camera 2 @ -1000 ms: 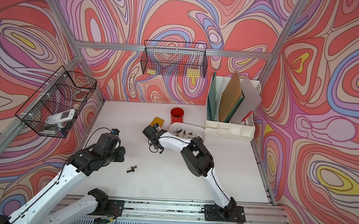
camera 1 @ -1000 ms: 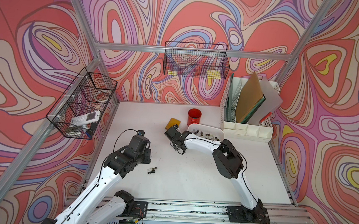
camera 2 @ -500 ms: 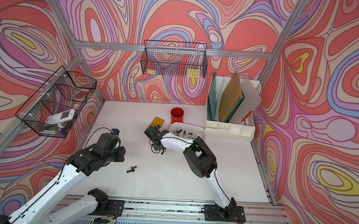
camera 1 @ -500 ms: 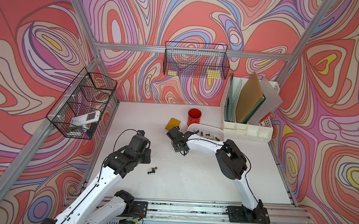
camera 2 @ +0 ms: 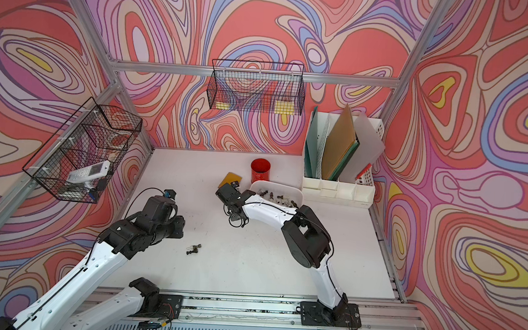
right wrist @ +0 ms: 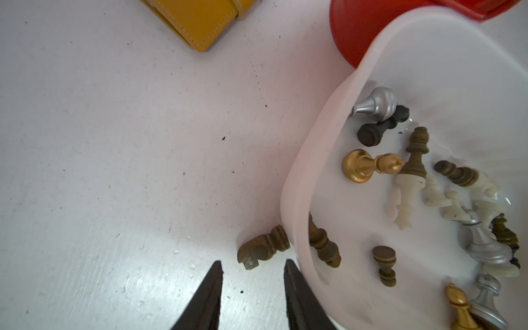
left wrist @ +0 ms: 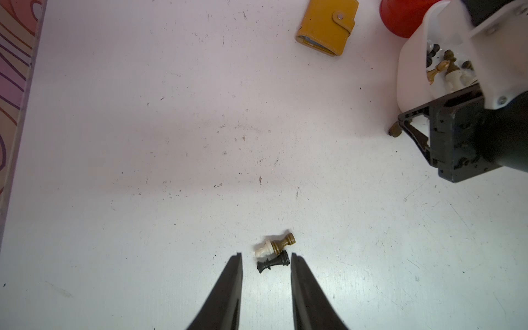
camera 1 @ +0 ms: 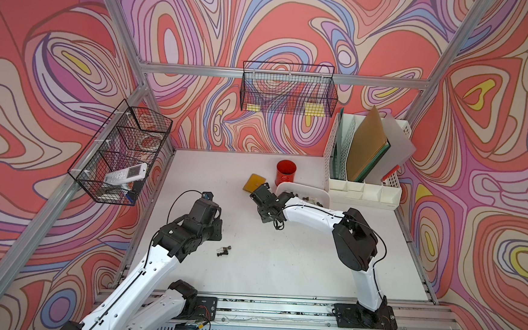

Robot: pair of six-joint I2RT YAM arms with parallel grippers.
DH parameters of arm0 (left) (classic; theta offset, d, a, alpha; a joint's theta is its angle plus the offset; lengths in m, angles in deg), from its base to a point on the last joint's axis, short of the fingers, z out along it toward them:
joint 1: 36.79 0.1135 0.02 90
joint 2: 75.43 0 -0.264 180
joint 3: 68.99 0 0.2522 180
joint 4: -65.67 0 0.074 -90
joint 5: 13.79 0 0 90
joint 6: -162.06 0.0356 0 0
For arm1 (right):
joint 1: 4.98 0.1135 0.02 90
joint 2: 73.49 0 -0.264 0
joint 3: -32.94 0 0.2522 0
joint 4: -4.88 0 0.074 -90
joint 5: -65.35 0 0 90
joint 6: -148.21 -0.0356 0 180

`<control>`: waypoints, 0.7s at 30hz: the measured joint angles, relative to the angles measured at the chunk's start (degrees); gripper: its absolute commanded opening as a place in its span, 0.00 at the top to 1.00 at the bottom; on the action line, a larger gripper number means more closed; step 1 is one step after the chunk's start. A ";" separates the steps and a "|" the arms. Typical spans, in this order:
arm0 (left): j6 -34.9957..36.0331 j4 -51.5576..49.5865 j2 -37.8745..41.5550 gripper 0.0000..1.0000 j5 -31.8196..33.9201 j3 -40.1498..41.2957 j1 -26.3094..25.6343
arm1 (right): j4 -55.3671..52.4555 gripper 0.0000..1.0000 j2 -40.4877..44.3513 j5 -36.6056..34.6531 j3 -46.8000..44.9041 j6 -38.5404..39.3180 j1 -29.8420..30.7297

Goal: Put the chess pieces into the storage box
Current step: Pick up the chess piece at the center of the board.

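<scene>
White tabletop (camera 1: 281,267) bore three loose chess pieces (left wrist: 281,244) at left claw (left wrist: 266,255), spread, empty; right claw (right wrist: 253,261), spread, empty, faced brown piece (right wrist: 261,250) just beside storage box (right wrist: 294,200).

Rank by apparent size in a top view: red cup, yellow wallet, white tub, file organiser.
1. file organiser
2. white tub, partly hidden
3. red cup and yellow wallet: look alike, not ranked; the wallet is partly covered.

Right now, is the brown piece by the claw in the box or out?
Out. The brown piece lies on the table, right beside the box.
</scene>
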 measured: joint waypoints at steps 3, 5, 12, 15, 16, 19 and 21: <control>0.00 0.00 0.00 0.66 -0.13 0.00 0.00 | 0.44 0.60 -0.07 -0.68 -0.85 -0.13 0.07; 0.00 0.00 0.00 0.66 -0.13 0.00 0.00 | 0.81 0.59 -0.37 -1.14 -0.87 -0.22 0.11; 0.02 0.15 0.02 0.66 -0.33 0.28 0.00 | 2.32 0.56 -1.44 -2.67 -1.49 -0.44 0.11; 0.02 0.22 0.02 0.66 -0.39 0.39 0.00 | 3.15 0.56 -1.97 -3.06 -1.64 -0.52 0.11; 0.04 0.26 0.02 0.67 -0.44 0.39 0.00 | 3.43 0.56 -2.08 -3.10 -1.86 -0.61 0.11; 0.02 0.46 0.02 0.67 -0.52 0.39 0.00 | 3.91 0.56 -2.56 -3.21 -2.36 -0.81 0.09; 0.02 0.46 0.02 0.67 -0.63 0.39 0.00 | 4.17 0.56 -2.86 -3.21 -2.82 -0.92 0.09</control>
